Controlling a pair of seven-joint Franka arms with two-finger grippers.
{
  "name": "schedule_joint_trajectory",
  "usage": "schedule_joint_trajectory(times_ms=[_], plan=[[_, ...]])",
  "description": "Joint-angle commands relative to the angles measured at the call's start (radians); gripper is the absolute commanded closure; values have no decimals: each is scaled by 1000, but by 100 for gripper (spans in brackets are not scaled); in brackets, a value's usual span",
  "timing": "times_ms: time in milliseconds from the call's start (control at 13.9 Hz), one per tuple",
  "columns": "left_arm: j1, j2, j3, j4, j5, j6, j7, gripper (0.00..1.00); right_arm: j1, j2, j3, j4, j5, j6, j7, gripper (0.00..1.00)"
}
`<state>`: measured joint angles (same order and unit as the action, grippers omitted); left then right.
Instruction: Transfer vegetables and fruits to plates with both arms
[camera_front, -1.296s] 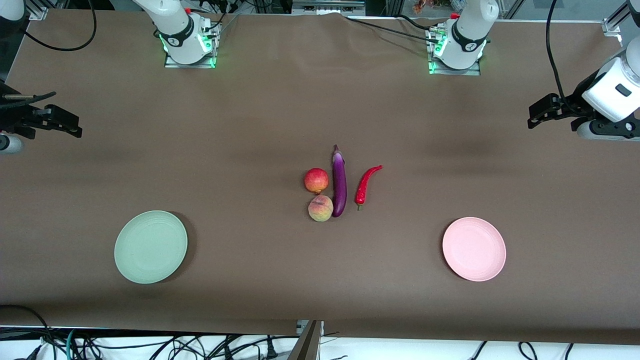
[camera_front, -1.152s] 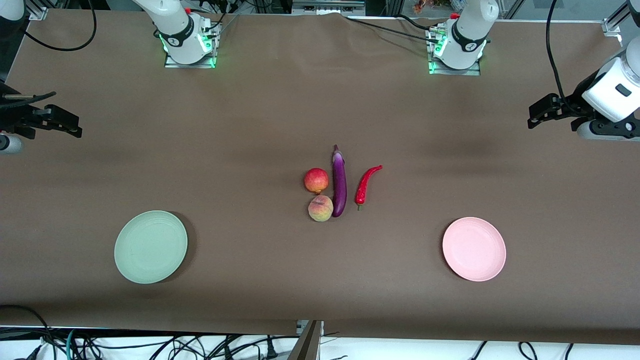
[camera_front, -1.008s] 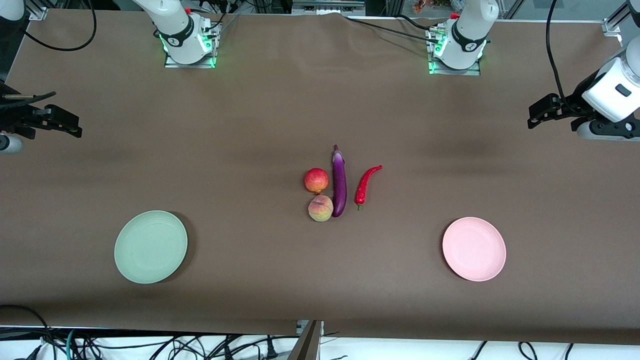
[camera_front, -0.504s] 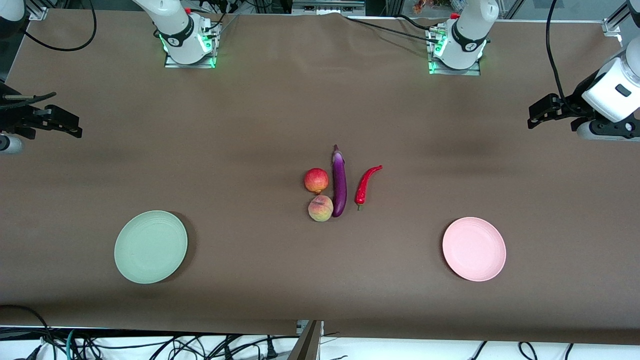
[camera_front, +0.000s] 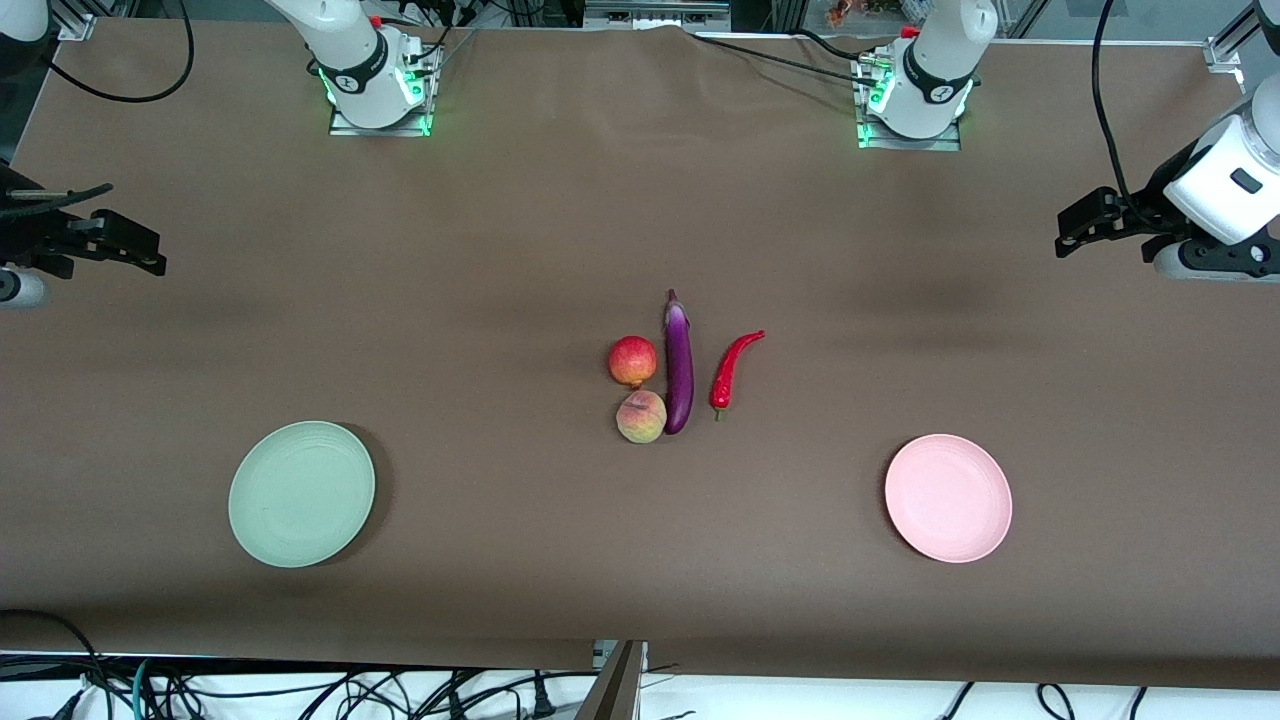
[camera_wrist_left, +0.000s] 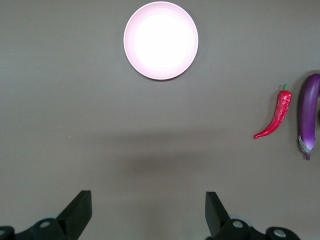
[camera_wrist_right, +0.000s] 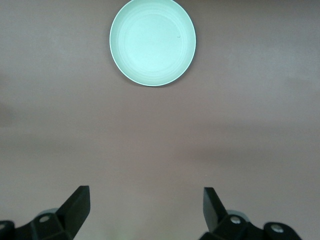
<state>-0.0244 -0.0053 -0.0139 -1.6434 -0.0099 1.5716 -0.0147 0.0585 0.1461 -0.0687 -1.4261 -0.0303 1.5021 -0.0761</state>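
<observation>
Produce sits mid-table: apple (camera_front: 633, 361) touching peach (camera_front: 641, 416), eggplant (camera_front: 679, 367) beside both, chili (camera_front: 734, 369) apart. My right gripper (camera_wrist_right: 145, 210) hangs spread above the bare green plate (camera_front: 301, 493); my left gripper (camera_wrist_left: 148, 212), spread, above the pink plate (camera_front: 948, 497).

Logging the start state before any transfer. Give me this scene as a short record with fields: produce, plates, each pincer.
eggplant: on the table at mid-table, touching the peach
apple: beside the eggplant, toward the right arm's end
peach: nearer the front camera than the apple
chili pepper: beside the eggplant, apart from it, toward the left arm's end
green plate: nothing on it, toward the right arm's end
pink plate: nothing on it, toward the left arm's end
left pincer: open, holds nothing, over its end of the table
right pincer: open, holds nothing, over its end of the table
</observation>
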Motion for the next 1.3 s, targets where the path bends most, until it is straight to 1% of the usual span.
schedule_joint_trajectory(times_ms=[0, 216, 936, 1224], plan=[[3, 7, -8, 19, 25, -19, 15, 0, 0, 9, -2, 24, 17, -13, -1, 0], [3, 7, -15, 19, 47, -21, 9, 0, 0, 9, -2, 24, 15, -13, -2, 0], [-2, 8, -12, 22, 44, -41, 10, 0, -2, 9, -3, 24, 15, -13, -4, 0], [-3, 33, -12, 62, 48, -85, 13, 0, -3, 9, -3, 24, 15, -13, -4, 0]])
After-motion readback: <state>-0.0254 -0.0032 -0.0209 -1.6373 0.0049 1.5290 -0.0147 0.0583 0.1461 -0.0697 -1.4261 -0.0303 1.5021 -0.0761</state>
